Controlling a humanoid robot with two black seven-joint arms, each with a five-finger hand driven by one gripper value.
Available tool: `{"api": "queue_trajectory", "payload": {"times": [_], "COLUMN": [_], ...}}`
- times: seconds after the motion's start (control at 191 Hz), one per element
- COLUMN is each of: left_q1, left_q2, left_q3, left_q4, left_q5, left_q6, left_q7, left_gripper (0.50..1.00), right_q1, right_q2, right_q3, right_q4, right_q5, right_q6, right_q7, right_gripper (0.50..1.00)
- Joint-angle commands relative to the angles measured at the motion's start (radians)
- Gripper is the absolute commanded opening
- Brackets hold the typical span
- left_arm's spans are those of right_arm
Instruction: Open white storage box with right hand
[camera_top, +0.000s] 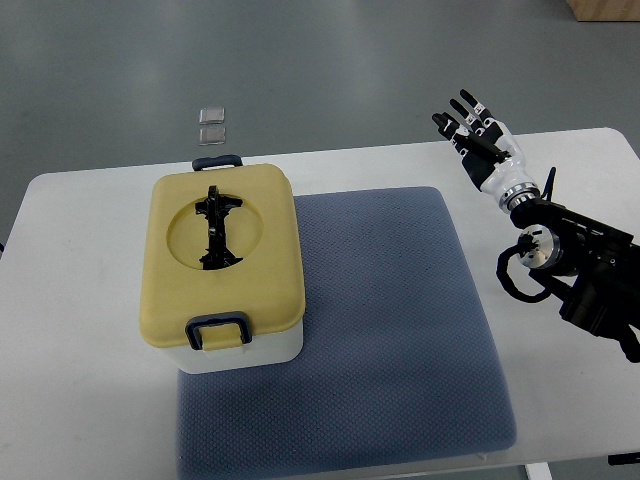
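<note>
While one white storage box (225, 275) sits near the left edge of the table (80, 300), partly on one blue mat (370, 330), its yellow lid (220, 255) is closed, with two dark clips and one black handle. Far right, the right hand (475, 135) hangs with fingers spread wide, holding nothing.

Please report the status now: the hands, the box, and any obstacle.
Right hand open, raised, far from storage box. Lid on, both latches down. Nothing between. Left hand not seen.
</note>
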Motion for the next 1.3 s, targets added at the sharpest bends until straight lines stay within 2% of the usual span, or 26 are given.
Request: {"api": "queue_trajectory", "payload": {"times": [0.0, 1.296], "left_q1": [0.0, -0.002], "left_q2": [0.0, 0.0], "left_q3": [0.0, 0.0], "left_q4": [-0.001, 0.002], "left_q5": [0.0, 0.0], "left_q6": [0.0, 0.0], "left_q7": [0.0, 0.0], "left_gripper": [1.0, 1.0], "right_q1": [0.0, 0.026], "right_q2": [0.0, 0.014], "right_q3": [0.0, -0.005], "right_q4": [0.0, -0.032], "right_q5": [0.0, -0.048], "right_q6": [0.0, 0.0], "right_q7": [0.0, 0.001], "right_gripper": [0.928, 0.93]}}
